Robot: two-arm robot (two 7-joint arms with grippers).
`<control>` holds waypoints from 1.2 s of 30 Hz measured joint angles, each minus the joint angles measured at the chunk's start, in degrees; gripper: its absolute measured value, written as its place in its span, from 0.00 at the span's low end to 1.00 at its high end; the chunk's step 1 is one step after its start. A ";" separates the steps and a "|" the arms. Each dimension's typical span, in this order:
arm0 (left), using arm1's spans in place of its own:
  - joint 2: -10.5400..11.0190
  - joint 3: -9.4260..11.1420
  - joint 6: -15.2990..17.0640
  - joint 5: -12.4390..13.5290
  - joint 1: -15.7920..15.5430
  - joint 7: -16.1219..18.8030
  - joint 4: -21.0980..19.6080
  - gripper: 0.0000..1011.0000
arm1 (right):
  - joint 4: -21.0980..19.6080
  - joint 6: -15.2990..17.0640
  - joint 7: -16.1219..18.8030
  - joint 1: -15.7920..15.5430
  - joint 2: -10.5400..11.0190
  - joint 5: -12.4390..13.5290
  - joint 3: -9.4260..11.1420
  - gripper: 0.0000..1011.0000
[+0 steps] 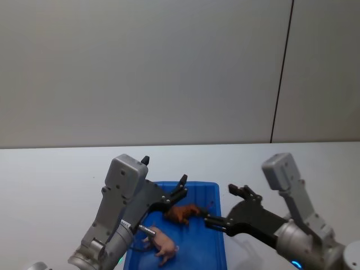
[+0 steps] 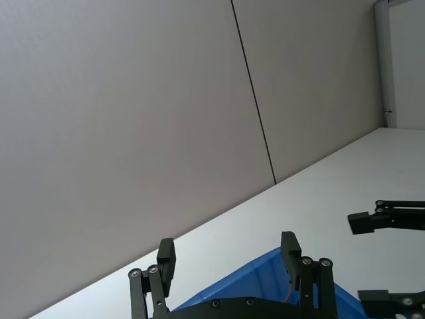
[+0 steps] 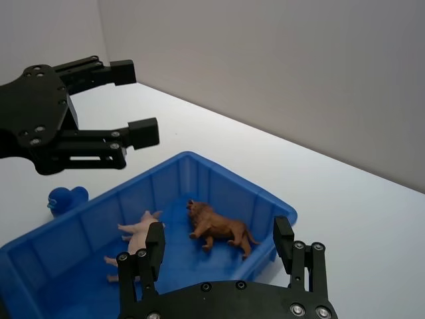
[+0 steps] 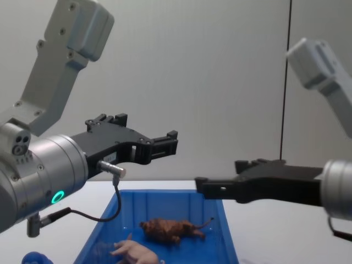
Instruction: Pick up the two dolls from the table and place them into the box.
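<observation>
- The box [image 1: 209, 194] sits on the table [image 1: 50, 185] before me.
- In it the lion [image 1: 183, 213] lies farther back, the pig [image 1: 163, 243] nearer me and leftward.
- My left tool [image 1: 164, 170] hangs over its left side, my right tool [image 1: 219, 204] over its right rim.
- A small toy [image 3: 66, 198] sits on the table left of the box.

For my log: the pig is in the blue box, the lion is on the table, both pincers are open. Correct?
No: the right wrist view shows the lion in the box too, beside the pig. The left pincer and right pincer are open.
</observation>
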 joint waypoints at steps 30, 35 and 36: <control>1.81 -0.67 2.48 -0.28 2.35 3.27 -2.89 0.99 | -6.58 -4.38 -1.45 -8.25 9.87 4.38 5.19 0.99; 3.54 -1.25 4.67 -1.80 4.61 6.19 -5.31 0.99 | -6.82 -4.54 -1.53 -8.60 10.28 4.55 5.38 0.99; 3.89 -1.37 4.98 -2.06 5.08 6.62 -5.79 0.99 | -6.91 -4.59 -1.55 -8.70 10.38 4.60 5.43 0.99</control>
